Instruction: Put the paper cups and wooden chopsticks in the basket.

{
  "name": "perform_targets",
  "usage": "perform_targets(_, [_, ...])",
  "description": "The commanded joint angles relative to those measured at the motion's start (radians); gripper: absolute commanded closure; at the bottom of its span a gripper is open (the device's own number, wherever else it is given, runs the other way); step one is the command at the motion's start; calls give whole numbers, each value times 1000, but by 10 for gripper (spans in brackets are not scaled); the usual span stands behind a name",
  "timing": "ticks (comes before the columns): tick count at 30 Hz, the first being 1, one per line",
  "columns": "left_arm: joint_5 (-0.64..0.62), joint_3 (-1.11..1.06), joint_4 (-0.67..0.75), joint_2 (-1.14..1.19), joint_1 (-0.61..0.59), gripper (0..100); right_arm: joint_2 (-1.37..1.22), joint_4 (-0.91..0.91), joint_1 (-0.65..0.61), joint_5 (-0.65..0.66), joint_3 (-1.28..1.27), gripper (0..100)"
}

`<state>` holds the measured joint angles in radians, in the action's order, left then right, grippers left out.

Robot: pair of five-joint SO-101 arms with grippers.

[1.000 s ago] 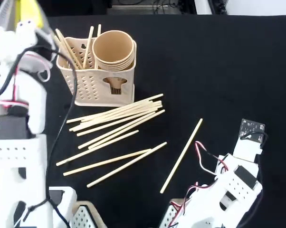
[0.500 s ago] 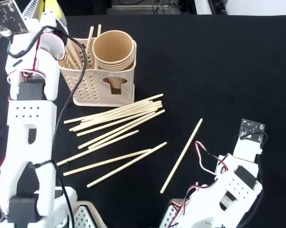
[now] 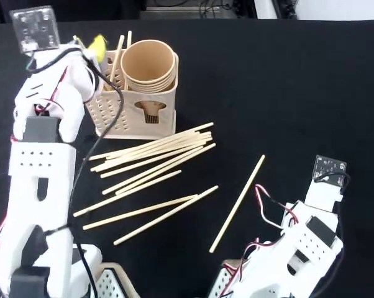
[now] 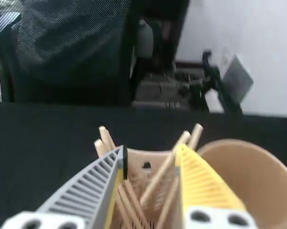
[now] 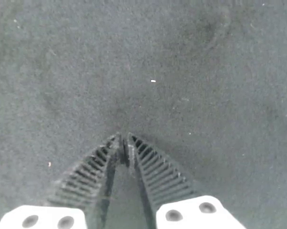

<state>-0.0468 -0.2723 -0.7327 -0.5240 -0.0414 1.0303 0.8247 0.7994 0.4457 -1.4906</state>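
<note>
The step in hand looks like the release of chopsticks into the basket (image 3: 130, 127), and the part to do well is the exit. The left hand (image 4: 149, 151) sits right over the compartment beside the paper cups (image 3: 148, 62), its two fingers spread wide with nothing clamped between them (the standing sticks (image 4: 158, 175) rise loosely through the gap). I judge a straight lift to be safest, since a sideways pull could catch a stick or tip the light basket. The cups are stacked and sit nested in the basket's other compartment. Most of the work lies out on the table (image 3: 286, 93): a loose bundle of chopsticks (image 3: 155, 151) fans out just in front of the basket, a few more lie nearer the arms, and a single stick (image 3: 238, 203) lies apart toward the right arm. The left arm stretches long from the near edge up to the basket, its hand pointing nearly level over the rim. The right arm is folded low at the near edge, with the right hand (image 5: 123, 142) closed tight on nothing, its tip pointing at the bare black cloth
</note>
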Motion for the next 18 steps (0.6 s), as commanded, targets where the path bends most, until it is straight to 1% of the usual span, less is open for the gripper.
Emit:
perform_targets(1, [146,197,-348,-32,84,816,15,-17,-12,11,7,984])
perform_targets(4, [295,282,-591,-2,185,816,15,-17,-5,11,10,984])
perform_targets(6, [388,277,-703,11,271,816,15,-17,-3,11,10,984])
perform_targets(8, [437,243,-779,20,363,816,15,-17,-3,11,8,984])
perform_targets(10, [445,179,-806,28,441,816,15,-17,12,11,8,984])
perform_targets(12, [448,70,-790,29,495,816,15,-17,28,11,10,984])
perform_targets(13, [448,1,-756,29,510,816,15,-17,28,11,10,984])
perform_targets(15, [450,-162,-632,20,519,815,15,-17,28,11,10,984])
perform_targets(18, [465,-380,-399,29,513,813,15,-17,25,11,10,984])
